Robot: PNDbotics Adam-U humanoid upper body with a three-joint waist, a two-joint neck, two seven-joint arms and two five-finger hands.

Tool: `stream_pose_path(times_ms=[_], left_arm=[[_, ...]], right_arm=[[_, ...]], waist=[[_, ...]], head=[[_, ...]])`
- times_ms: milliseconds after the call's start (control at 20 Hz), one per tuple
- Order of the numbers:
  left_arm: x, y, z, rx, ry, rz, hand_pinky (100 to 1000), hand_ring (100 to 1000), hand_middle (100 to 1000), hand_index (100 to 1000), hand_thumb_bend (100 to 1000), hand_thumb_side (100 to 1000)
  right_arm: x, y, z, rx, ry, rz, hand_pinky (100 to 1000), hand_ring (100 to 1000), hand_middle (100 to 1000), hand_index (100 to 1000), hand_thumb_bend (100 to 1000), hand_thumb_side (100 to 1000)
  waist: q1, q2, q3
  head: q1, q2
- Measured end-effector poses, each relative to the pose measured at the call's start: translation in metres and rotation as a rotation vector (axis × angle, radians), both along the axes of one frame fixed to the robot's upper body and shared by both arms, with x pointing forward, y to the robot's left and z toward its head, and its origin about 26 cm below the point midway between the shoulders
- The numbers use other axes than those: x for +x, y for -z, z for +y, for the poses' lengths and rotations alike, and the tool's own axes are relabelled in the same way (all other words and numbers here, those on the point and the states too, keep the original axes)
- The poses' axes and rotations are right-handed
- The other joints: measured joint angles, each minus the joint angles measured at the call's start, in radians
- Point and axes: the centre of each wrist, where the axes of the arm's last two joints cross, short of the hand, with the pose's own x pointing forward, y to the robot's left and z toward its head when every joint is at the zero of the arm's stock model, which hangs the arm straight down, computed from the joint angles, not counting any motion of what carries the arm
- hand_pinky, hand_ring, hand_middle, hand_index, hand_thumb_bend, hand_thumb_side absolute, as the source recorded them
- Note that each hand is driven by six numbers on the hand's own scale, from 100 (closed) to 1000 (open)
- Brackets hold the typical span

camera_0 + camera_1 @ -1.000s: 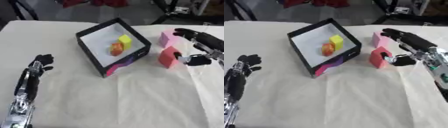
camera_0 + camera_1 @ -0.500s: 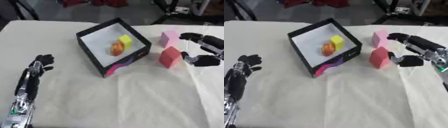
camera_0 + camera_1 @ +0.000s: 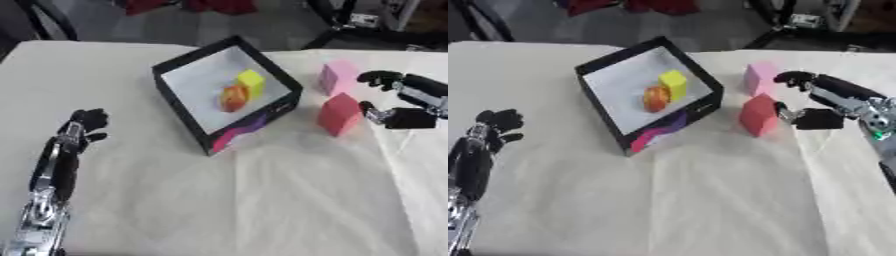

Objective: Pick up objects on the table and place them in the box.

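White cloth [image 3: 289, 200] covers the table; grey floor [image 3: 131, 22] lies beyond.

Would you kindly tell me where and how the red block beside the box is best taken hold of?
Pinch the red block across its two upright side faces, coming from its right, probably: the right hand is open there, the box crowds its left, and the pink block stands just behind.

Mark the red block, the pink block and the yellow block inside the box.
red block [image 3: 338, 114], left eye view, on its front face.
pink block [image 3: 338, 77], left eye view, middle of its visible side.
yellow block [image 3: 673, 82], right eye view, on its upper face, inside the box.
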Motion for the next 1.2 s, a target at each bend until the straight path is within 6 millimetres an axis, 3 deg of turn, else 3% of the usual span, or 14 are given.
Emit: stream_pose_path(times_ms=[750,1200], left_arm=[[0.0,0.0,0.0,0.0,0.0,0.001,787,804,735,817,139,1000],[0.0,0.0,0.0,0.0,0.001,0.002,787,803,735,818,139,1000]], right_arm=[[0.01,0.001,0.025,0.045,-0.052,0.009,881,923,972,1000,100,800],[0.016,0.006,0.033,-0.055,-0.048,0.04,903,947,988,1000,100,811]], waist=[[0.0,0.0,0.002],[0.0,0.0,0.003]], head=[[-0.008,0.0],[-0.009,0.0]])
